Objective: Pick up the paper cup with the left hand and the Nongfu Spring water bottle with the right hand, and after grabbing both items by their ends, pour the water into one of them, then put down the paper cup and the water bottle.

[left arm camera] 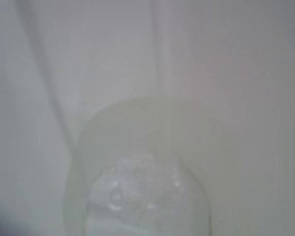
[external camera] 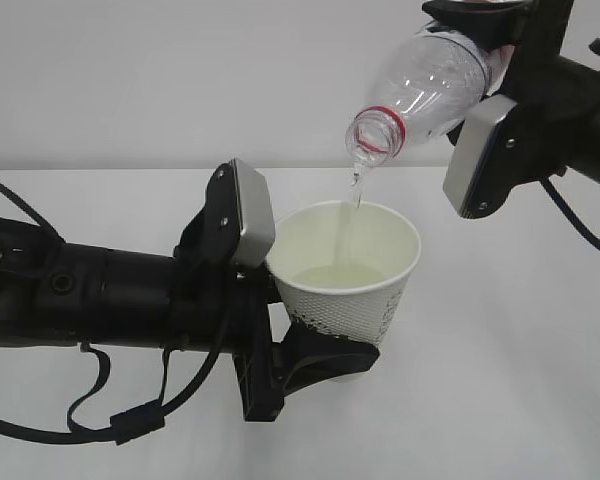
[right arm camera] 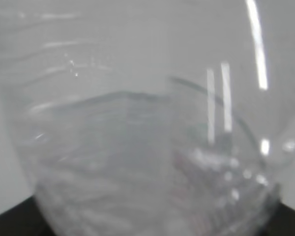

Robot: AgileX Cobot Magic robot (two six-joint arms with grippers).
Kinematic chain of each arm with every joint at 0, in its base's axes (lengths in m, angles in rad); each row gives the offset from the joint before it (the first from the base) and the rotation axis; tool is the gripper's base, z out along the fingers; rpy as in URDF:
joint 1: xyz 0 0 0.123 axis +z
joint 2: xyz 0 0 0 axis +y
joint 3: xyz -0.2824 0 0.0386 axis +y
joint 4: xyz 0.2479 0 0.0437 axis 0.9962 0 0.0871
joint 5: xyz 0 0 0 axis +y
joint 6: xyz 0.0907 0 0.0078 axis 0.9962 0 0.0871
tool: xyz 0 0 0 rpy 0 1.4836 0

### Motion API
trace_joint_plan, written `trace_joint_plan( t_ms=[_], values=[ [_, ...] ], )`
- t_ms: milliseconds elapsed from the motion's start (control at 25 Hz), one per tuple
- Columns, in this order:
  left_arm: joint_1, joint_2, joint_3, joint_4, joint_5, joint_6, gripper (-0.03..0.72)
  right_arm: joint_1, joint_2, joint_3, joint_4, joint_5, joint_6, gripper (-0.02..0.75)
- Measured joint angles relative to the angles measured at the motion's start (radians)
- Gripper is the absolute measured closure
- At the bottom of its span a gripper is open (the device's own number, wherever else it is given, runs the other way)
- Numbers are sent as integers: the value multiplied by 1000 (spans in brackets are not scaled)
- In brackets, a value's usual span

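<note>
**Two held items, mid-pour: paper cup and Nongfu Spring water bottle**

Item 1. The paper cup [external camera: 350, 275]: white, tapered, dark printing low on its side, cream inside. It is held upright clear of the white tabletop [external camera: 500, 400], roughly centre frame in the exterior view. The left hand [external camera: 315, 350] clasps it around the lower wall, black fingers wrapping the base. A pale pool of water [external camera: 330, 275] covers the bottom; the left wrist view looks into the cup and shows bubbles on that pool. Handling judgement: thin-walled and soft, so a hard squeeze would likely dent it; it grows heavier as it fills. The low grip near the stiffer base looks sound, though the cup must stay level.

Item 2. The Nongfu Spring water bottle [external camera: 430, 85]: clear ribbed plastic, capless, red neck ring. It is tilted mouth-down above the cup's far rim, not touching it, with a thin stream falling into the cup. The right hand [external camera: 495, 50] grips its rear end at upper right; the lower jaw is mostly hidden behind the grey block. The right wrist view shows blurred ribbed plastic close up between black fingertips. Handling judgement: light, springy, smooth-surfaced and probably slippery if wet; nearly emptied, it may crumple under pressure.

Surroundings: plain pale wall [external camera: 180, 80] behind.
</note>
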Motion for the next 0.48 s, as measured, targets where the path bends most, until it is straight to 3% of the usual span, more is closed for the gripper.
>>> trace_joint_plan(
  t_ms=[480],
  values=[
    [0, 0, 0, 30, -1, 0, 183, 0, 0, -2, 29, -8, -6, 259]
  ],
)
